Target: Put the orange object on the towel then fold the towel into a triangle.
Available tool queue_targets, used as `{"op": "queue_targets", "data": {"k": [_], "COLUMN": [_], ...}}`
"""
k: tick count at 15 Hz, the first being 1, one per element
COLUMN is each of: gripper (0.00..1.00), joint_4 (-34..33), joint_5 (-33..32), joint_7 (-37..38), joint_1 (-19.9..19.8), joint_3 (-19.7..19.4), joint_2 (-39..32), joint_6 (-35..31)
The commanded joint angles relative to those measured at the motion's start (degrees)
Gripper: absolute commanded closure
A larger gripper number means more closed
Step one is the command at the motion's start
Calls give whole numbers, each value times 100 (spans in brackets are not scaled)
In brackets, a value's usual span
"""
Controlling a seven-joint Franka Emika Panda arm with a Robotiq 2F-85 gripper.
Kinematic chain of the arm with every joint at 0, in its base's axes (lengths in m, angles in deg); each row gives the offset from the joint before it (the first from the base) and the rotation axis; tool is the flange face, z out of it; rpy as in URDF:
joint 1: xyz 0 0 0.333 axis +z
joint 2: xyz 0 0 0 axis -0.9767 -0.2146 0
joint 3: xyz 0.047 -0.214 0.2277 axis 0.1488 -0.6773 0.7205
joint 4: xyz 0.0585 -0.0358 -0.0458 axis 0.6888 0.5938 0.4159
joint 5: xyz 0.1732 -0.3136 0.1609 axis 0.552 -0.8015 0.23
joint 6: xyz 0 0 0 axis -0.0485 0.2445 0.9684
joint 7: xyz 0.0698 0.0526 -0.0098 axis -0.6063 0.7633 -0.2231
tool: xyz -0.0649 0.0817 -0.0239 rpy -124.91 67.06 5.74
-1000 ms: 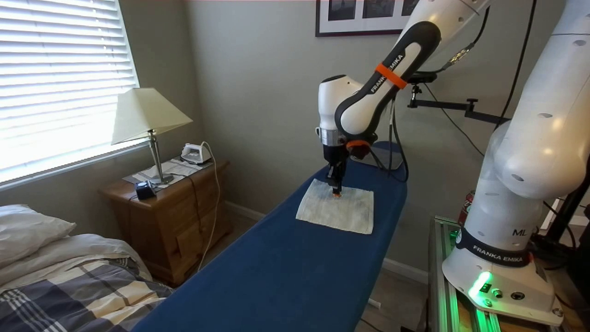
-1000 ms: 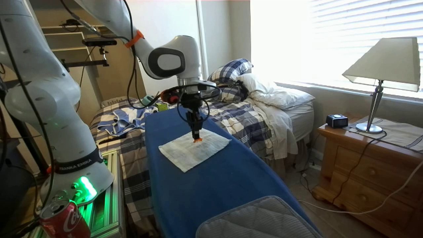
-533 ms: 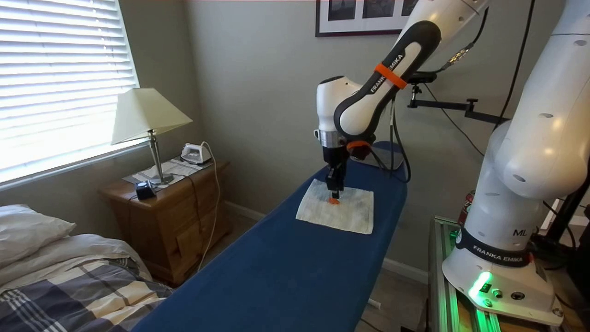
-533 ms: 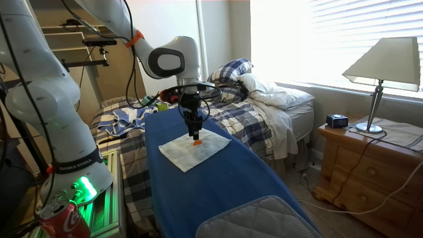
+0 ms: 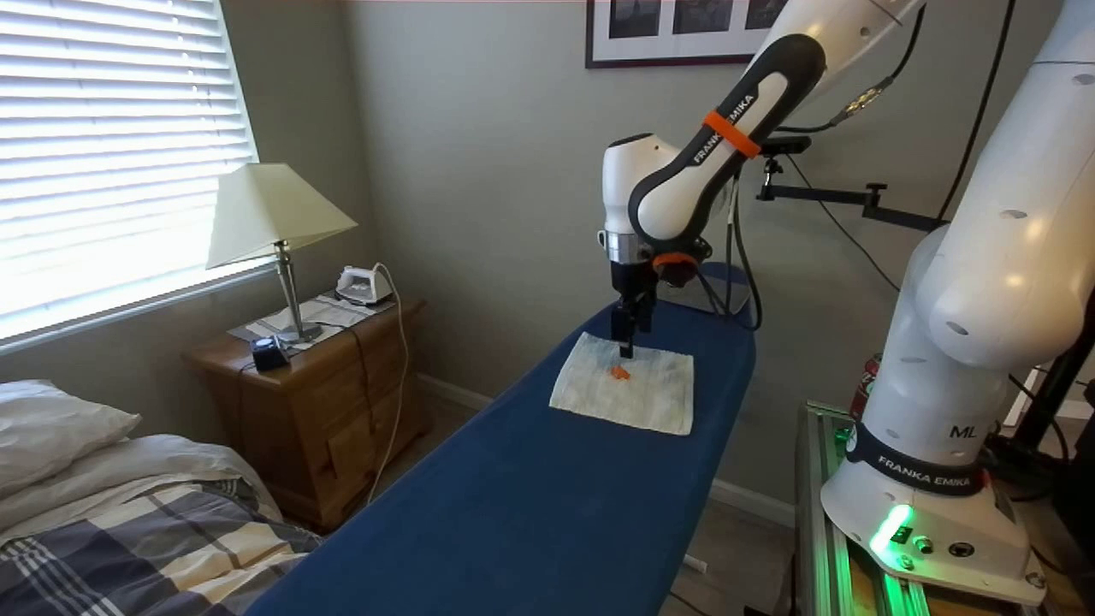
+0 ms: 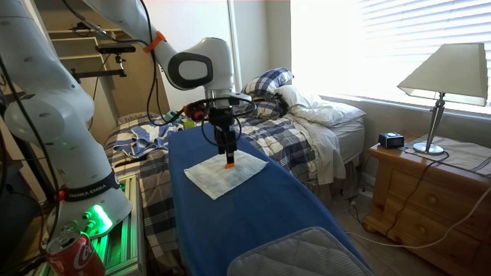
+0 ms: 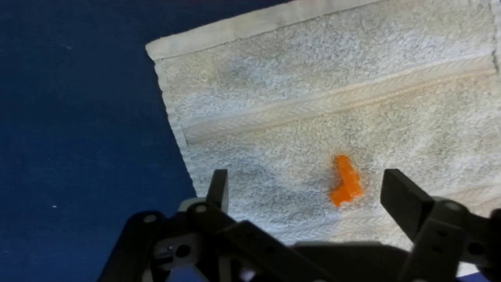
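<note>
1. The orange object [image 7: 348,183] lies on the towel [image 7: 274,86], near its middle, with pale cloth all round it.
2. The jaws stand spread wide over the towel, holding nothing; in the wrist view the orange object shows in the gap between them, closer to the right side.
3. The towel lies flat on the blue ironing board [image 5: 513,513]. In an exterior view, its far left corner comes close to the board's left edge; a strip of blue runs along its right, and a broad open stretch on the near side.
4. In an exterior view, a grey quilted pad [image 6: 299,253] lies at the board's near end, well apart from the towel.
5. Beyond the edges, in an exterior view: nightstand [image 5: 282,428] left, robot base [image 5: 932,522] right, each across a gap.
</note>
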Motion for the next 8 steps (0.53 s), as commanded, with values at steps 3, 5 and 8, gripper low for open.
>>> {"op": "queue_targets", "data": {"k": [3,5,8], "gripper": [0,0,0], "joint_4": [648,398,416], "joint_5": [236,424,578], "joint_7": [-38,-125,-256], "joint_1": [-419,-504,-665], "joint_3": [-370,-509,-732], "joint_2": [742,611,693], "joint_6": [-73,-29,-132]}}
